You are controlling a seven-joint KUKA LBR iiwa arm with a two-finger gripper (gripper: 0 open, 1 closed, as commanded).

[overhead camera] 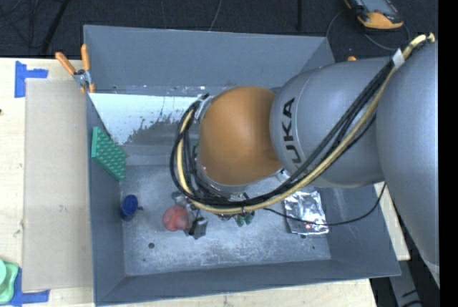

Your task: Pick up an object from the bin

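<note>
My gripper [197, 227] is low over the bin floor, left of middle, mostly hidden under the orange wrist cover. A small pinkish-red lump [173, 217] lies right beside its dark tip, on the left, touching or nearly touching it. A small blue cap-like thing [129, 207] sits further left on the floor. A tiny green bit [244, 220] peeks out under the wrist to the right of the tip.
A green perforated plate [107, 153] leans against the bin's left wall. A crumpled piece of silver foil [306, 213] lies on the floor at the right. The arm and its cables cover the bin's middle and right.
</note>
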